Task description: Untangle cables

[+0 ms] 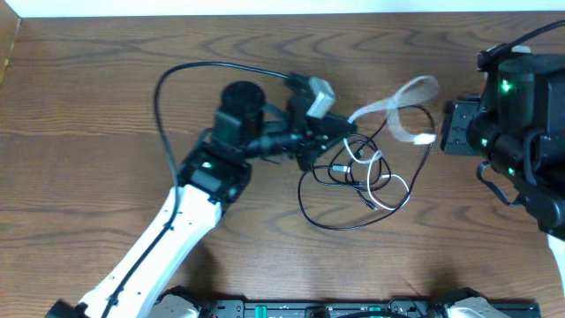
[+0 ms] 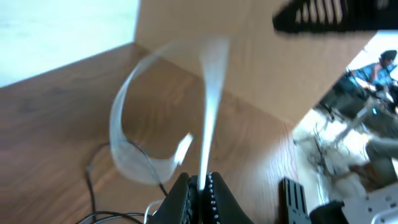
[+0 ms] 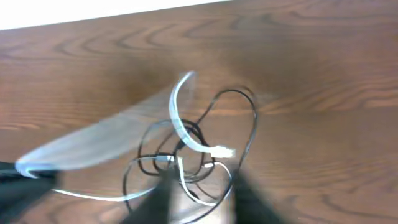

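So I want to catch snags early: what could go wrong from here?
The left gripper is shut on the flat white cable, which threads through loops of the thin black cable; pulling could cinch the tangle. The white plug end lies loose by those loops and might hook one. The right gripper holds nothing, so the black cable may just drag along.

Lab, prob: wood table [image 1: 88,62], person [image 2: 384,66], equip [image 2: 339,134] behind.

A: Entry one?
B: Surface [image 1: 88,106]: dark brown wood grain, evenly lit.
A: Beyond it?
B: Pale strip [image 1: 265,7] noted along the far edge. A tan panel [image 2: 267,74] is seen rising at its edge, with bright, blurred clutter [image 2: 354,130] recorded past it.
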Motion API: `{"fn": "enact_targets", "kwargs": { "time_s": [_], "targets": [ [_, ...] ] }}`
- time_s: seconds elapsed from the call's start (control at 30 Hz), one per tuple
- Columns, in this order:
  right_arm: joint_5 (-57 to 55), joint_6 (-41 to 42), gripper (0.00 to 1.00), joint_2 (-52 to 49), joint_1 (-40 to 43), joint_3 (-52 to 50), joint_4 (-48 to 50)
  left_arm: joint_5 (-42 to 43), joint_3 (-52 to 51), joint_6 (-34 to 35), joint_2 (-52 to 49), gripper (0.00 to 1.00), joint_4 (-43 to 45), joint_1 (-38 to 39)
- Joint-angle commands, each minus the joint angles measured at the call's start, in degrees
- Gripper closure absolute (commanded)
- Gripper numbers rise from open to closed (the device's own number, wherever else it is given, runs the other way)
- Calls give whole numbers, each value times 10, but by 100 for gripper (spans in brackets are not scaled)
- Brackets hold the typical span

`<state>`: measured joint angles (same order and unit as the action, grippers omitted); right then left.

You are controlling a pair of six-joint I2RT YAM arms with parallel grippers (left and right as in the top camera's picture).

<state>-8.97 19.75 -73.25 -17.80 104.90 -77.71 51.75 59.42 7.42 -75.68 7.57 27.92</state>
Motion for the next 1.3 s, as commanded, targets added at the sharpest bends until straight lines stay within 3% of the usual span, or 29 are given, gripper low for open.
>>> {"fn": "enact_targets", "kwargs": {
  "time_s": [0.0, 0.13, 0.33, 0.4, 0.47, 1.1, 1.27],
  "targets": [
    [-15, -2, 30, -25, 2, 7, -15, 2, -3, 33, 30, 92, 3, -26],
    [81, -73, 34, -57, 2, -1, -27, 2, -3, 34, 64, 93, 3, -50],
    [301, -323, 33, -94, 1, -25, -29, 2, -3, 53, 107, 92, 3, -86],
    [380, -417, 20, -101, 0, -43, -30, 2, -3, 59, 114, 92, 3, -94],
    [421, -458, 13, -104, 0, -66, -15, 2, -3, 67, 117, 92, 2, -98],
    [501, -477, 9, -104, -47, -329, 321, 3, -2, 95, 118, 92, 11, -97],
    [501, -453, 17, -104, -52, -354, 387, 7, -2, 105, 118, 92, 11, -97]
  ]
}}
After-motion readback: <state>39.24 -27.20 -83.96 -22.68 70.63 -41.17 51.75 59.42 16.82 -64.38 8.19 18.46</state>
